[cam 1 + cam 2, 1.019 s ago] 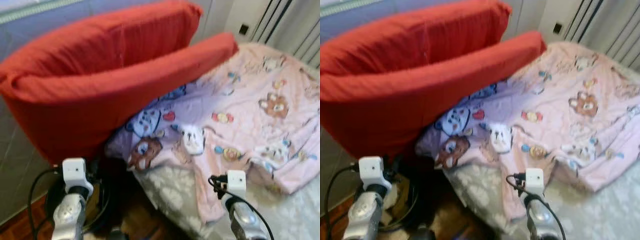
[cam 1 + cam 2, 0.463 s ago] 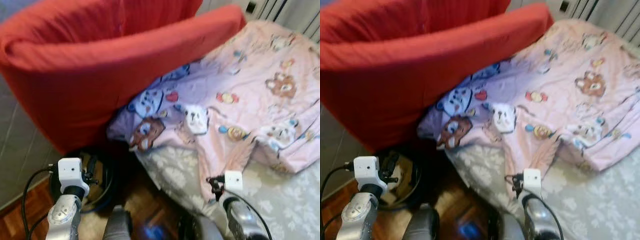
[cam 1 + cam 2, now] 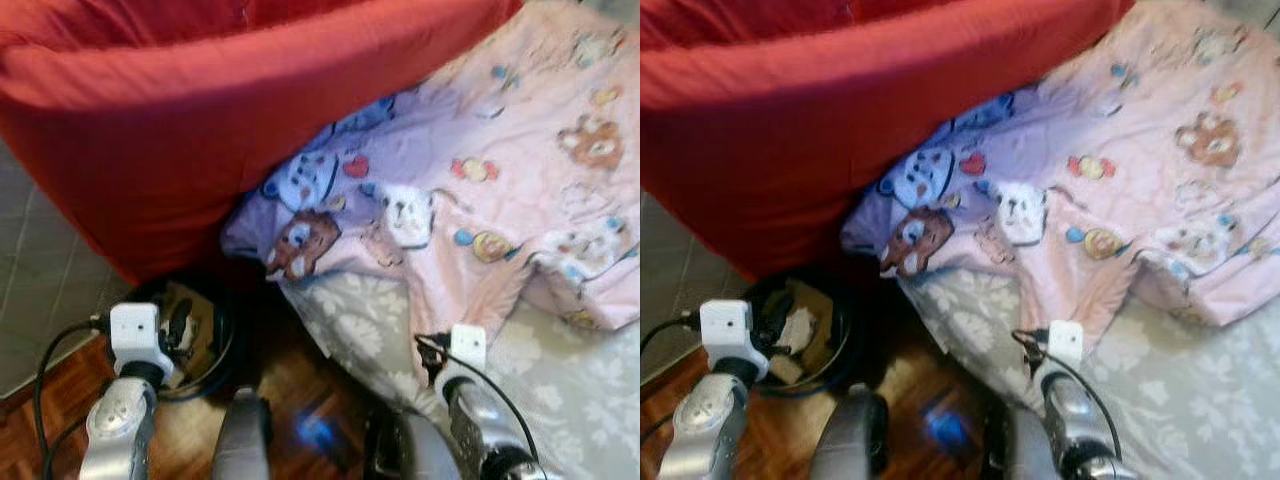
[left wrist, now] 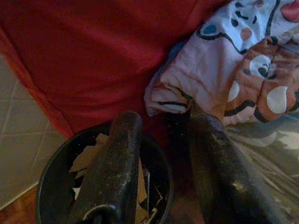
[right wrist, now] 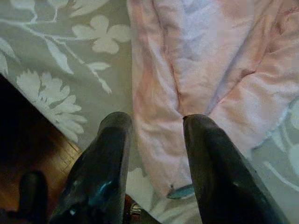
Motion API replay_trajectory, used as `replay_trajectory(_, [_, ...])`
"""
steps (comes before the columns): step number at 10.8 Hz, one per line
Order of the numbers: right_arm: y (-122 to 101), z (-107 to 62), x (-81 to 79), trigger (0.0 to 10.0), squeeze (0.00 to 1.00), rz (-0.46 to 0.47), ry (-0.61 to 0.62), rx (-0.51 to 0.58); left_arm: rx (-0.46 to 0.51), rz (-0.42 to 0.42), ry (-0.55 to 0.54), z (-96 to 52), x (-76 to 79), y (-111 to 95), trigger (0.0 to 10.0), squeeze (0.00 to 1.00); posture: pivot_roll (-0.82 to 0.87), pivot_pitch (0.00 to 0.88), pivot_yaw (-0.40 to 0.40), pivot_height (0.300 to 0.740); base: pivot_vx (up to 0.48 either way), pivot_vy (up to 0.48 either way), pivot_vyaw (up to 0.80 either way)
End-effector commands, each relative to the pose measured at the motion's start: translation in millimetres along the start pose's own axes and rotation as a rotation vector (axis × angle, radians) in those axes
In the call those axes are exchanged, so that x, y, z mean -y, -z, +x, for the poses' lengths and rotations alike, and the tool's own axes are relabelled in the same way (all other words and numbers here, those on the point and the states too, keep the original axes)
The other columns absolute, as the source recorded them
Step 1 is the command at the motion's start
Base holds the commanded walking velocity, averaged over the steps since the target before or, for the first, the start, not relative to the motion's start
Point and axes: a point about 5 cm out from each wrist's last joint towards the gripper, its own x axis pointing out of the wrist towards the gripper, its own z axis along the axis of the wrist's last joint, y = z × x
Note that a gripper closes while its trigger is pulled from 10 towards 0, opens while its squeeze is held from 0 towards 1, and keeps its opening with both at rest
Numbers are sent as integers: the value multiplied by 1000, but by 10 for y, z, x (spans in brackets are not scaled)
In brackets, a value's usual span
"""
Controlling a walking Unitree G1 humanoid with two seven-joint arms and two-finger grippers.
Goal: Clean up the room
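Left eye view: a pink cartoon blanket [image 3: 500, 190] lies crumpled along the bed [image 3: 570, 400], one corner lying short of its near edge. Left gripper [image 4: 159, 130] fingers spread above a black bin [image 4: 51, 186]; right gripper [image 5: 154, 121] fingers spread, empty, over that corner

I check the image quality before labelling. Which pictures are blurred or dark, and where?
Left eye view: soft all over, the blanket prints smeared. Right eye view: the same blur. Left wrist view: dim, the bin in shade, the near fingers out of focus. Right wrist view: brighter, sheet flowers fairly clear, fingers blurred.
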Motion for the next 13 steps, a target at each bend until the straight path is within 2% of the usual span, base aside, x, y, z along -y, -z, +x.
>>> replay_trajectory(1, [132,-45,54,10000,0,12,26,-32,-42,-8,-6,-60,-20,67,10000,0,287,406,-7,631,0,0,0])
replay_trajectory(3, [77,-29,94,10000,0,14,45,-24,-31,-7,1,-28,6,12,10000,0,299,430,-8,631,0,0,0])
replay_trajectory(4, [7,-11,90,10000,1000,29,45,6,-27,-9,-3,-26,1,-19,10000,0,301,437,-7,631,0,0,0])
replay_trajectory(6, [-159,33,49,10000,1000,40,34,62,-24,-9,-8,-34,-5,-42,10000,0,307,443,-8,631,0,0,0])
replay_trajectory(8, [-236,59,42,10000,1000,26,37,66,-27,-7,-13,-60,-23,-50,10000,0,314,451,-7,631,0,0,0])
replay_trajectory(9, [-241,63,35,10000,929,14,37,59,-27,-4,-14,-73,-27,-60,10000,0,319,456,-5,631,0,0,0])
replay_trajectory(10, [-232,65,35,10000,0,11,33,47,-27,-2,-14,-86,-28,-71,10000,0,325,463,-3,631,0,0,0])
replay_trajectory(13, [-268,70,88,10000,0,29,69,53,-34,6,-21,-195,-66,-88,10000,0,339,491,1,631,0,0,0])
